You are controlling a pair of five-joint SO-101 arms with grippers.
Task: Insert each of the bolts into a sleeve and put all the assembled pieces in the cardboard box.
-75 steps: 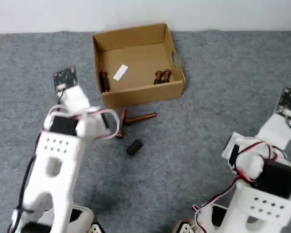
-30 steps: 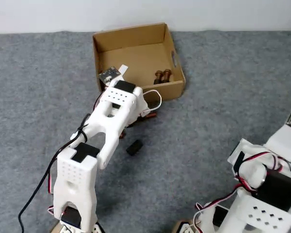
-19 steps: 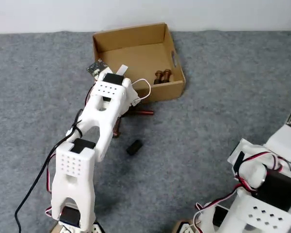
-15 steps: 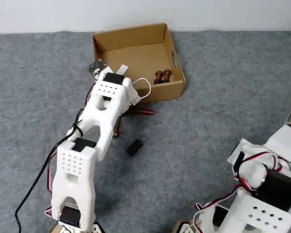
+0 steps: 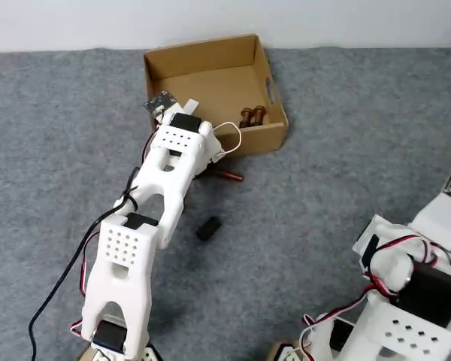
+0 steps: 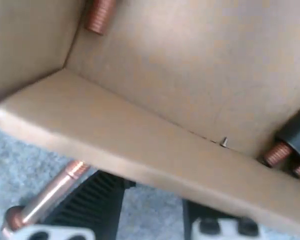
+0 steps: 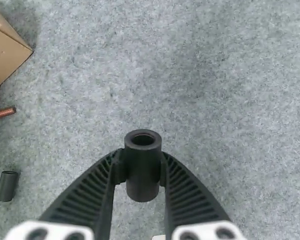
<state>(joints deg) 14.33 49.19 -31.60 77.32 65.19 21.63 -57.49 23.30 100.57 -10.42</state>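
Swinging in against the cardboard box [image 5: 259, 138], left gripper [image 6: 152, 200] hung spread, bolt [image 6: 47, 197] ungrasped, while right gripper [image 7: 140, 162] pinched its sleeve [image 7: 142, 175].

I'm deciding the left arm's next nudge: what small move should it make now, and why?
Probably shift the left jaws sideways until they straddle the bolt. They stand open at the front wall of the cardboard box, but the bolt lies on the carpet beside one jaw, not between them. The right jaws hold a sleeve.
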